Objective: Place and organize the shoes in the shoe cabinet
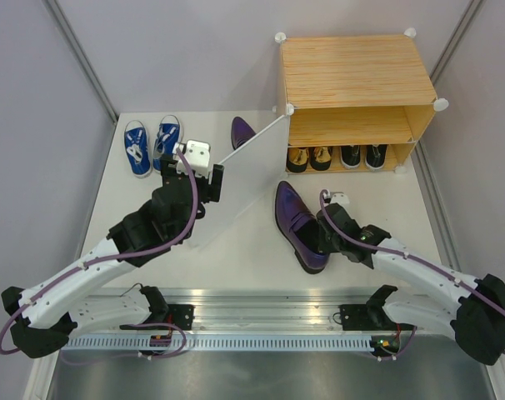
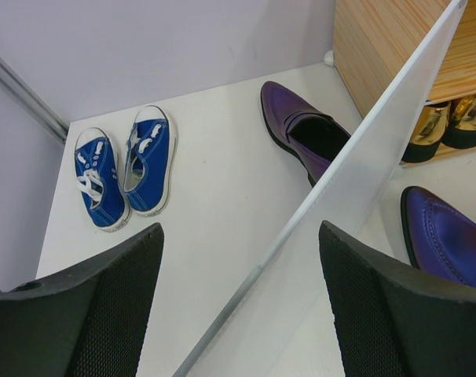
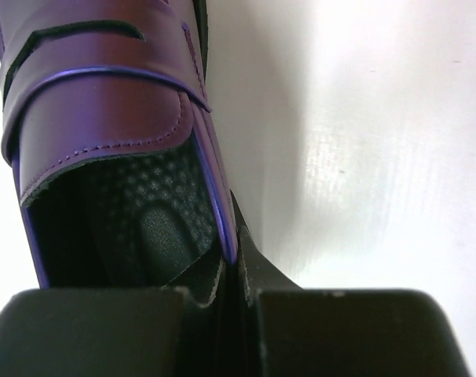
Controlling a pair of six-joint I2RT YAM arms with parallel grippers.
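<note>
**mk_tinker:** So where did everything sit at that moment? Was the right hand [image 1: 323,239] actually on a shoe?

**solderjoe:** Yep. It was clenched on the purple dress shoe [image 1: 296,218], pinching the side wall of the opening back near the heel. One of the fingers [image 3: 261,275] was outside and the other was tucked inside. The shoe sat around the middle of the surface [image 1: 386,208], a bit toward the right edge, with its toe pointing at the far edge. I honestly couldn't tell if it was lifted at all.

**mk_tinker:** And the left hand [image 1: 211,182]?

**solderjoe:** Released, fingers spread wide. It hung by the free end of the door panel [image 1: 252,137], which was swung open toward the left. In the wrist view the panel's edge ran right between the two fingers, but I couldn't say whether either one touched it.

**mk_tinker:** What about the rest of the shoes?

**solderjoe:** The shoe cabinet [image 1: 352,75] stood at the far right corner. The gold shoes [image 1: 309,157] were on the left of its lower level, with the black shoes [image 1: 362,156] just beside them on the right. The blue sneakers [image 1: 151,146] were side by side near the far left corner. The other purple shoe [image 1: 242,131] lay at the far edge behind the open door panel, between the sneakers and the cabinet.
</note>
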